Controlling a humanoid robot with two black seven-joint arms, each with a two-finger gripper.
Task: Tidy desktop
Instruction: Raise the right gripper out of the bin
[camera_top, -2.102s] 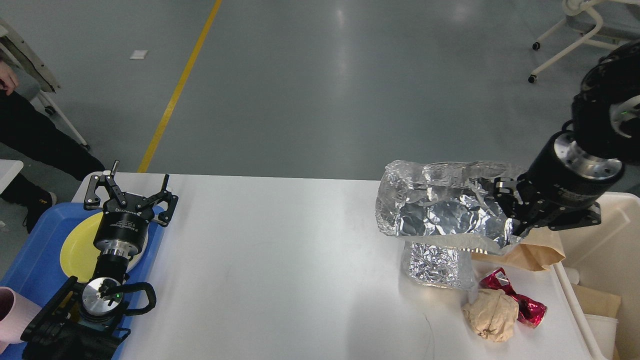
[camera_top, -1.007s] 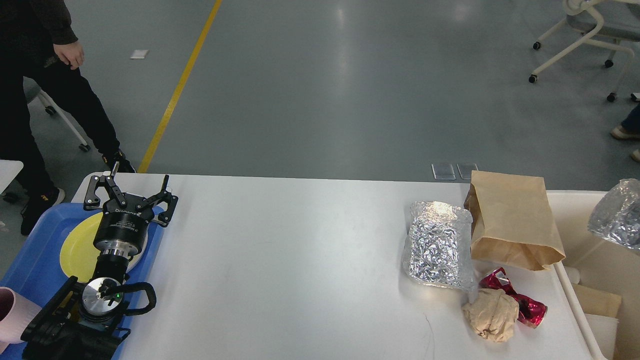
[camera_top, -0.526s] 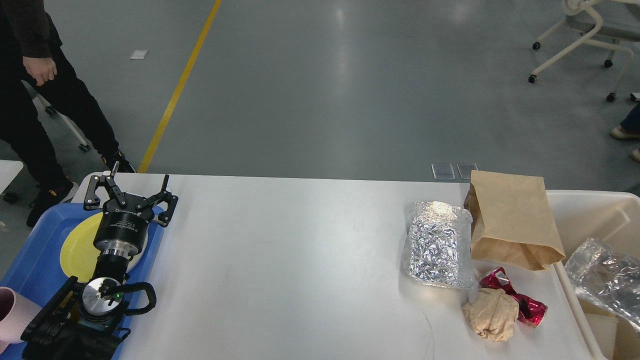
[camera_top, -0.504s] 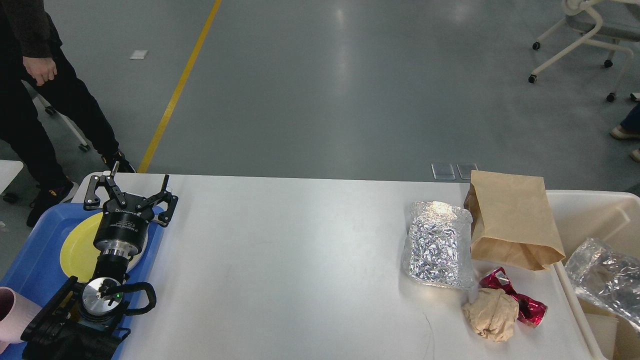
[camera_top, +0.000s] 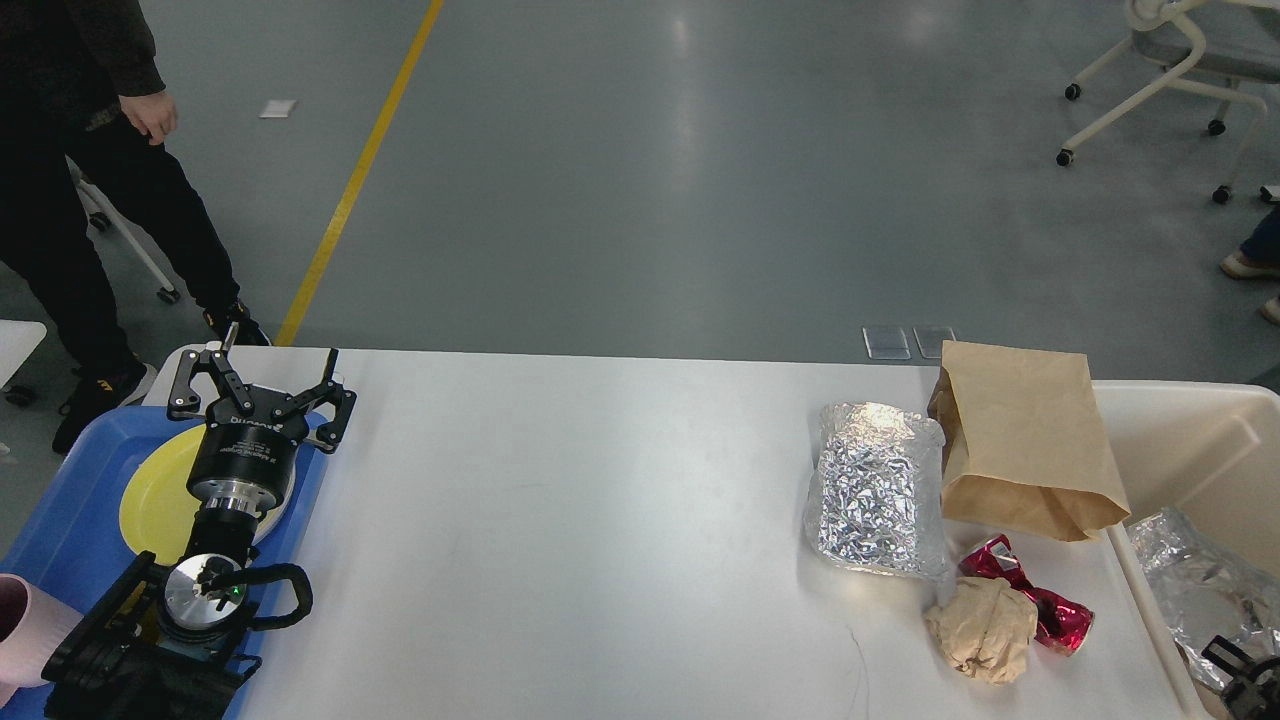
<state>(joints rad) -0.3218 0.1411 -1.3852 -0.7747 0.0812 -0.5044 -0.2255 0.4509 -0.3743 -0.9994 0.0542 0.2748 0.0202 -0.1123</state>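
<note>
The white desktop (camera_top: 600, 520) carries litter on its right side: a flat foil packet (camera_top: 878, 490), a brown paper bag (camera_top: 1020, 440), a crumpled red wrapper (camera_top: 1045, 603) and a ball of tan paper (camera_top: 985, 628). A crumpled foil piece (camera_top: 1195, 590) lies inside the cream bin (camera_top: 1180, 420) at the right edge. My left gripper (camera_top: 263, 378) stands open and holds nothing, hovering over the blue tray (camera_top: 60, 520) at the left. Only a small dark part of my right gripper (camera_top: 1238, 668) shows at the bottom right corner, by the foil in the bin.
The blue tray holds a yellow plate (camera_top: 150, 490), and a pink cup (camera_top: 22, 625) stands at its near end. A person (camera_top: 70, 150) stands on the floor past the table's left corner. A wheeled chair (camera_top: 1170, 60) is at the far right.
The foil piece went right off the table with my right gripper and dropped into the cream bin, now lying lower. My right gripper reappears at the bottom right corner. The person shifted; my left arm stayed still.
</note>
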